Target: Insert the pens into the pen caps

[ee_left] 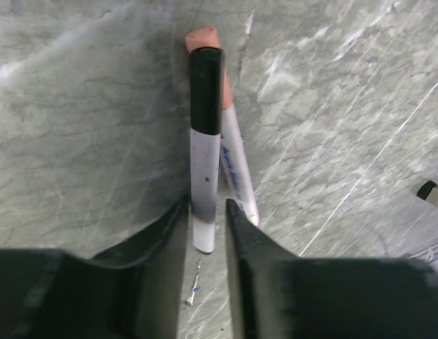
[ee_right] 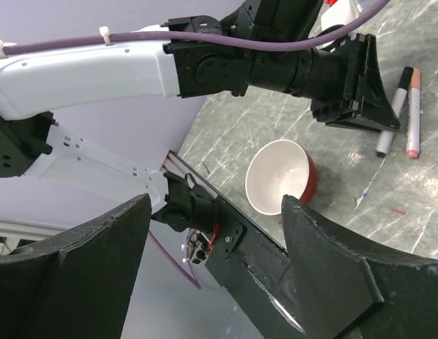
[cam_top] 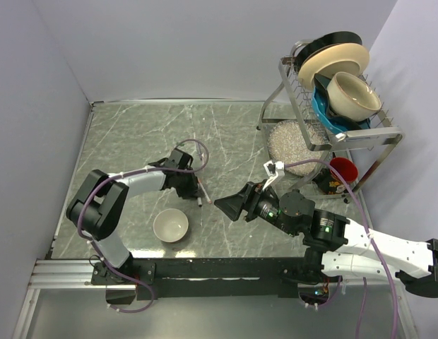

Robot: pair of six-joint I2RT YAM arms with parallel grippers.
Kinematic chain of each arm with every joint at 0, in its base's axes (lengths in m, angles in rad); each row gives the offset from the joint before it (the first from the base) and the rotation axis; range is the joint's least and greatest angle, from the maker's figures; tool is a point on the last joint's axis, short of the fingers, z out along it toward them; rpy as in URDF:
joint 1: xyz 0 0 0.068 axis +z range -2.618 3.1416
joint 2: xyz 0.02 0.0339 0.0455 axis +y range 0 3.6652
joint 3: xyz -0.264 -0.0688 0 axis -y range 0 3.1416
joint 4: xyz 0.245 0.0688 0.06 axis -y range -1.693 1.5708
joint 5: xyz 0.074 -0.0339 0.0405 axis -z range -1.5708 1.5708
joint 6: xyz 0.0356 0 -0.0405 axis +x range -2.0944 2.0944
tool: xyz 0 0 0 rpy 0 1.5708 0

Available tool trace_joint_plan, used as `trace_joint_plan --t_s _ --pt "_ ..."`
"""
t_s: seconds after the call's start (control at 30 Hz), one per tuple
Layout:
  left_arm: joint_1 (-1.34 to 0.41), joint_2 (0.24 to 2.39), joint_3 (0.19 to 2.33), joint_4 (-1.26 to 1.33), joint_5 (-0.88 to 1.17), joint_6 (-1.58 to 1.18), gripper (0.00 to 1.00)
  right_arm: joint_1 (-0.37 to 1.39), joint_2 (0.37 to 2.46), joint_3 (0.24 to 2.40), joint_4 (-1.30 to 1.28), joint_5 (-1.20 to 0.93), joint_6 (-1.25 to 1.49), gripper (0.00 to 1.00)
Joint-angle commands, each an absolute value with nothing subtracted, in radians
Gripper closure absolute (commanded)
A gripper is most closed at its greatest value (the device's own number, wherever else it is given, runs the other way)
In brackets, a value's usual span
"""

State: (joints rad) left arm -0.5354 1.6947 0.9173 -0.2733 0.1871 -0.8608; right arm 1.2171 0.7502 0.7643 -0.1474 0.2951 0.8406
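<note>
**Item 1: left gripper** [ee_left: 206, 205]. Jaws slightly apart, straddling the tail of the black-capped pen [ee_left: 205, 169]. The left finger is against the barrel or nearly so. A thin gap shows on the right, so it does not look clamped.

**Item 2: black-capped pen.** Still just off the table [cam_top: 134, 141] between the left fingers, with the black cap [ee_left: 206, 88] seated on its far end.

**Item 3: orange-red-capped pen** [ee_left: 237, 173]. Lies partly under the first pen, at its 3 o'clock in the left wrist view. Its orange-red cap [ee_left: 203, 37] pokes out at 12 o'clock. In the top view, both pens sit at 1 o'clock from the bowl [cam_top: 170, 227].

**Item 4: green pen and cap.** Not seen in any view.

**Item 5: right gripper** [ee_right: 215, 205]. Jaws wide apart and holding nothing, at about 4 o'clock from the pens.

**Handling note (judgement).** The step looks like leaving the black-capped pen parked beside its neighbour.
- Spread the jaws until both fingers clear the barrel.
- Draw back along the pen's own line, toward 6 o'clock in the wrist view.
- A sideways pull would roll the pen or shove the orange-red one.
- Check that each cap is fully seated.

**Containers.**
- Bowl: white inside, red outside, empty.
- Dish rack [cam_top: 360, 136], at 2 o'clock on the table: holds plates [cam_top: 332, 60] on edge and a cream bowl [cam_top: 353, 93] tipped on its side.
- Red cup [cam_top: 342, 169], below the rack: contents cannot be told.
</note>
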Motion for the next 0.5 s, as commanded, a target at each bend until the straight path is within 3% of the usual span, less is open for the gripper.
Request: trace_joint_plan --t_s 0.0,0.17,0.3,0.47 --pt "-0.545 1.674 0.957 -0.32 0.132 -0.856 0.6 1.216 0.73 0.758 -0.132 0.325 0.845 0.18" --pt "-0.542 1.605 1.002 -0.386 0.088 -0.851 0.52 1.216 0.732 0.758 -0.126 0.321 0.842 0.18" --pt "-0.497 1.523 1.04 -0.451 0.003 -0.854 0.57 1.216 0.721 0.753 -0.13 0.322 0.842 0.18" --pt "-0.304 1.387 1.034 -0.489 -0.04 -0.879 0.58 1.215 0.701 0.736 -0.124 0.319 0.841 0.18"
